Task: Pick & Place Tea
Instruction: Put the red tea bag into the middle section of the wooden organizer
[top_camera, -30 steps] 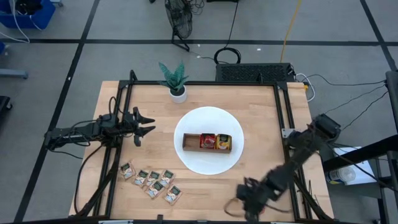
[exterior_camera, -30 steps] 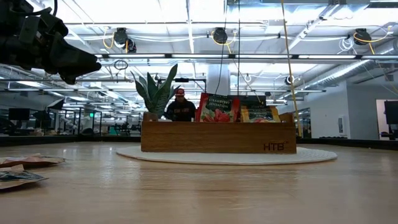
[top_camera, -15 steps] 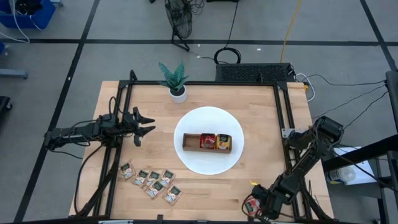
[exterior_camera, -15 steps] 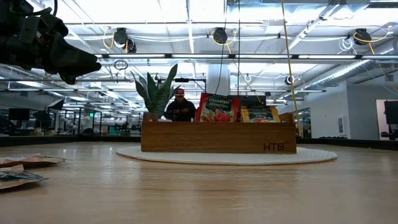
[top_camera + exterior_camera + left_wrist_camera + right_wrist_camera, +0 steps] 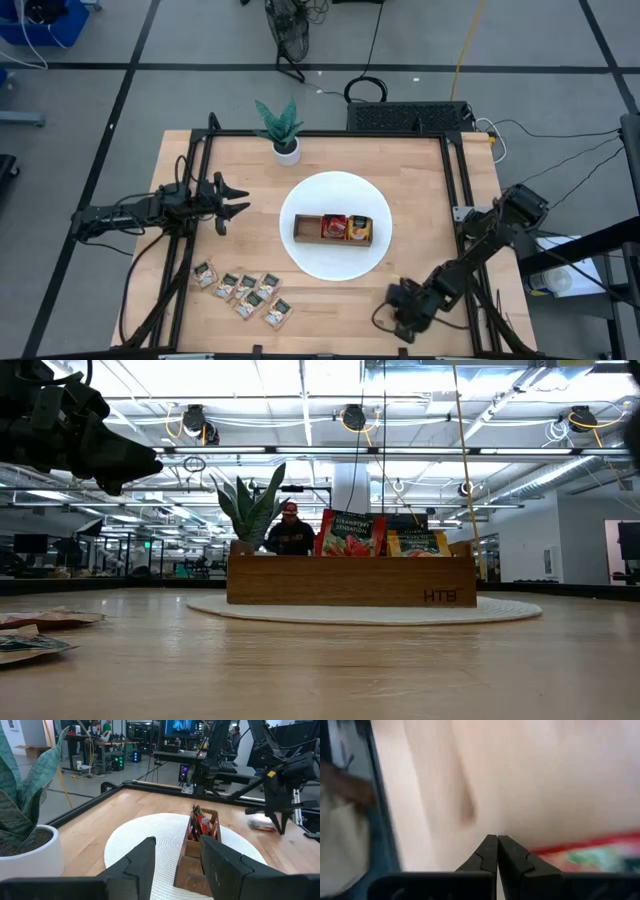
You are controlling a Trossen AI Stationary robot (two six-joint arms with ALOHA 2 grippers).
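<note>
Several pale tea sachets (image 5: 243, 291) lie flat on the table near its front left. A brown wooden tray (image 5: 334, 229) on a white round plate (image 5: 300, 200) holds a red sachet (image 5: 331, 227) and an orange-yellow one (image 5: 358, 229), standing on edge. One red-and-green sachet (image 5: 261, 824) lies flat near the front right. My right gripper (image 5: 404, 322) is shut, slanting down, with its tips right beside that sachet (image 5: 590, 854). My left gripper (image 5: 236, 201) hovers open over the table's left part and holds nothing. My right gripper's shut fingertips (image 5: 490, 851) stand close beside the red-and-green sachet's edge (image 5: 550, 851); whether they touch it I cannot tell. Nothing sits between the fingers. The sachet lies flat on the table.
A potted plant (image 5: 282, 131) stands at the far edge, left of centre. A black frame rail (image 5: 463, 190) runs along the table's right side, another (image 5: 190, 200) along the left. Bare wood lies between the plate and the front edge.
My right gripper has sunk toward the table near the front right, shifting a little there, and now stands low by the red-and-green sachet. The left arm, tray and other sachets have kept still.
</note>
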